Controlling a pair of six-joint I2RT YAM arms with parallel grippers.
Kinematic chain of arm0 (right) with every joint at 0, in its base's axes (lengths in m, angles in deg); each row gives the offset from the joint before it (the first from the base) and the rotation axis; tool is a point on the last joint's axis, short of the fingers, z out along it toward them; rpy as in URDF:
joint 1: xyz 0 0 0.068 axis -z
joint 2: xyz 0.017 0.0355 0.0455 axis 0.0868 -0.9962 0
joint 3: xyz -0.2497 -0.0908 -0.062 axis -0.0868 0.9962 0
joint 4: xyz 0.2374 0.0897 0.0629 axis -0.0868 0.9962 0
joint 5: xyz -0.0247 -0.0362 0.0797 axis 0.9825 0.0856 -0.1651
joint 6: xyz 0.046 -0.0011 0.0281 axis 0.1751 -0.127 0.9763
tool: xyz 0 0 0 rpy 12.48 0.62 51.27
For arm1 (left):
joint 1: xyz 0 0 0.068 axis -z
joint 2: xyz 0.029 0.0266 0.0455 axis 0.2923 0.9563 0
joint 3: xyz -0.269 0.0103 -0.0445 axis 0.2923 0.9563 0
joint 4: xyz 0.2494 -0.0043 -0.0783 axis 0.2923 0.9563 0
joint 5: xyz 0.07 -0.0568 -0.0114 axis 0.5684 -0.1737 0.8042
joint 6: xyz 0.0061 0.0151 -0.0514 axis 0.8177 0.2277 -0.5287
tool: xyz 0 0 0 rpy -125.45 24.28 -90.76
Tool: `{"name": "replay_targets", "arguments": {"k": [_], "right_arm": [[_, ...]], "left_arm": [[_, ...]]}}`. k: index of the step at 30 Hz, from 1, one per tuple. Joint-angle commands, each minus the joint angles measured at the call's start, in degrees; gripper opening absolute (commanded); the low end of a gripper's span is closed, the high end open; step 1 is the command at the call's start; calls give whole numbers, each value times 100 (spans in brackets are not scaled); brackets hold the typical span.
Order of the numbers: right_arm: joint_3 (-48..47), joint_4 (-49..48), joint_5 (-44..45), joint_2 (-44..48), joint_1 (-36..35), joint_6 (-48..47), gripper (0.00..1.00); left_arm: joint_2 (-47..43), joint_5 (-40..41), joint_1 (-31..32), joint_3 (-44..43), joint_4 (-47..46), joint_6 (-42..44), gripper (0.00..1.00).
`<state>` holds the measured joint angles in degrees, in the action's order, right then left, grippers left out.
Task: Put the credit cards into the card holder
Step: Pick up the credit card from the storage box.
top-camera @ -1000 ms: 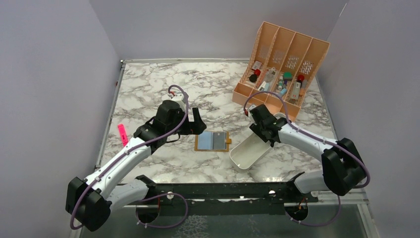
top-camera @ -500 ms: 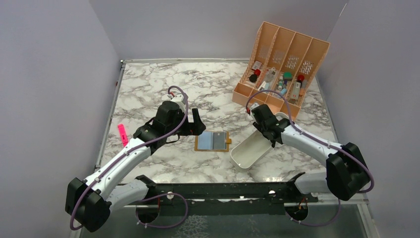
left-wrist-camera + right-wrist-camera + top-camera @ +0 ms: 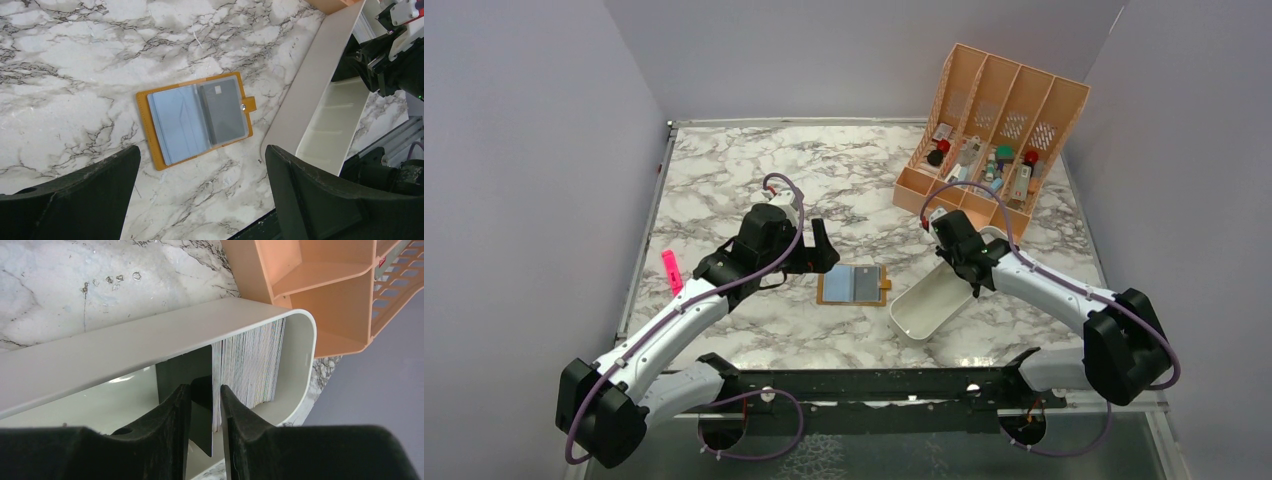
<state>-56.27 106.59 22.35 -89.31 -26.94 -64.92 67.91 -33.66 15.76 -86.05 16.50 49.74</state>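
The left gripper [image 3: 202, 150] hangs spread wide above the wallet [image 3: 195, 120], which lies open, near centre on the table [image 3: 724, 180]. To the right, the right gripper [image 3: 203, 390], fingers close-set, straddles a dark card [image 3: 182, 365] fronting the cards [image 3: 250, 365] standing in the tray [image 3: 125, 350]. Whether it pinches the card is unclear.

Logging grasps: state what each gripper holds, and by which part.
The left gripper, wide open, holds nothing. The right gripper straddles the exposed edge of a dark flat card standing in the white oblong tray; whether it pinches cannot be told.

No legible text anywhere
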Motion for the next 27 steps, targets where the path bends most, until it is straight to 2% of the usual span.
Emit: {"name": "replay_targets", "arguments": {"k": [1,11,24,27], "right_arm": [[-246,74,158,175,37,-27,30],[-426,404,-66,322,36,-25,16],[-857,978,-981,606,29,62,15],[-938,1093,-1176,742,31,86,10]], "left_arm": [[9,84,35,43,-14,-39,99],[59,-32,33,56,-54,-105,99],[153,-225,37,36,-89,-176,99],[124,-235,37,33,-76,-193,99]]}}
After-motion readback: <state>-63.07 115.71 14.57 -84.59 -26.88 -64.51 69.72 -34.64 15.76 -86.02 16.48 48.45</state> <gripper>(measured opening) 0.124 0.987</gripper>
